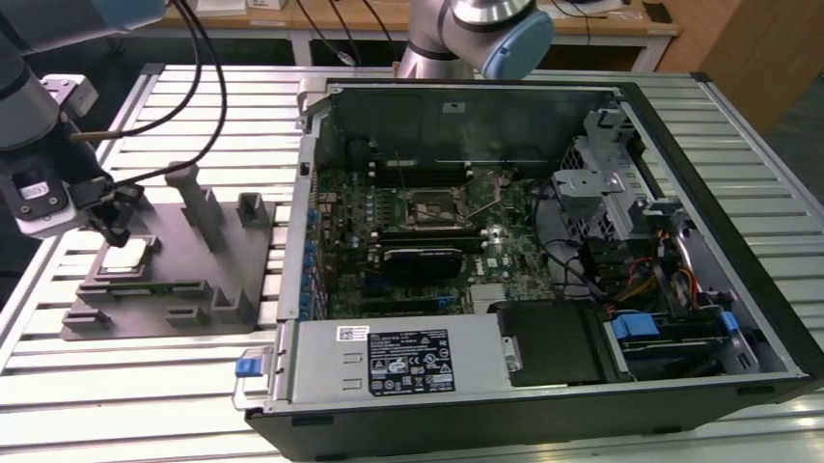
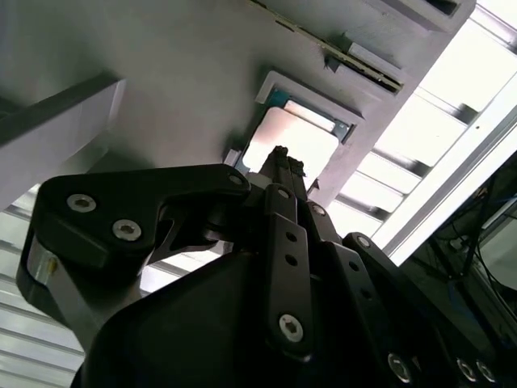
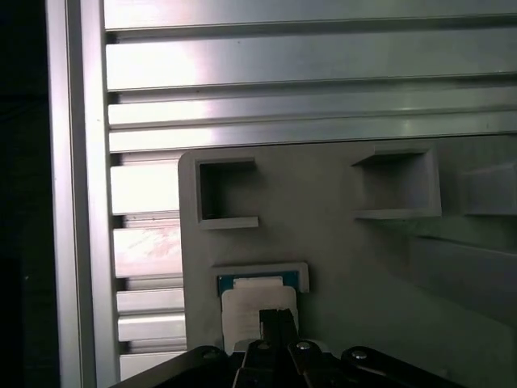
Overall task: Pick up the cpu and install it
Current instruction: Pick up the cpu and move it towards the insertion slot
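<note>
Gripper: The gripper hangs directly over the fixture's chip pocket. Its fingers are drawn together with no visible gap and nothing between them.

Cpu: The cpu lies flat in a shallow square recess of the grey fixture, its pale top facing up. The fingertips sit over its middle, but whether they touch it cannot be told.

Table: The fixture rests on a slotted aluminium table, at the exterior view's left.

Computer case: The open computer case lies just beside the fixture, toward the exterior view's right, with its motherboard exposed. The dark square socket sits near the board's middle, well apart from the chip.

Second arm: The base of another arm stands behind the case.

Progress: By the look of it, the task is at its very start. The chip is not lifted or gripped, and both the carry to the board and the seating in the socket remain to be done.

Wrist views: Both wrist views show, close up, the pocket's rim around the chip and the joined fingertips above it.

Exterior view: The exterior view supplies the case, the socket and the span between them and the fixture. The fingertips there are small and dark against the fixture.
</note>
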Controlling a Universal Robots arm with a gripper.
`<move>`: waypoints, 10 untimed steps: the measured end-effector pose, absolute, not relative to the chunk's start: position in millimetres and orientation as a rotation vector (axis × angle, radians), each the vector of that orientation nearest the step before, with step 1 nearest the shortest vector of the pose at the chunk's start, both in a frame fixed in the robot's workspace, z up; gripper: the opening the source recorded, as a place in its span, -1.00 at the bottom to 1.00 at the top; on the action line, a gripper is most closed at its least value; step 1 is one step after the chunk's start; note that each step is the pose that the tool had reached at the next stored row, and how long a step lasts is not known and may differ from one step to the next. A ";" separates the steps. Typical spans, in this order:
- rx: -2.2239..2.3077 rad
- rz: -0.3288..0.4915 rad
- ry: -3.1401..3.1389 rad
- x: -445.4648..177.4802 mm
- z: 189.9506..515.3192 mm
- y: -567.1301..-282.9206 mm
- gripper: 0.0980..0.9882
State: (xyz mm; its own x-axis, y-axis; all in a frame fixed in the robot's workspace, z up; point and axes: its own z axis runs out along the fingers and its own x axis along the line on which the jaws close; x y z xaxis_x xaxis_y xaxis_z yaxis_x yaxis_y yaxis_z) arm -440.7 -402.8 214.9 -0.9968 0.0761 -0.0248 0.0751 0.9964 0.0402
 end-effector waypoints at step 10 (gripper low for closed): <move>0.118 0.061 3.112 -444.0 203.9 -402.9 -0.98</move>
State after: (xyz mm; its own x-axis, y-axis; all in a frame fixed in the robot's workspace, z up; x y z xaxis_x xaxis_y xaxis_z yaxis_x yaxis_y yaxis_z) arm -444.0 -402.9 203.9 -0.9968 0.0760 -0.0249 0.0749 0.9964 0.0403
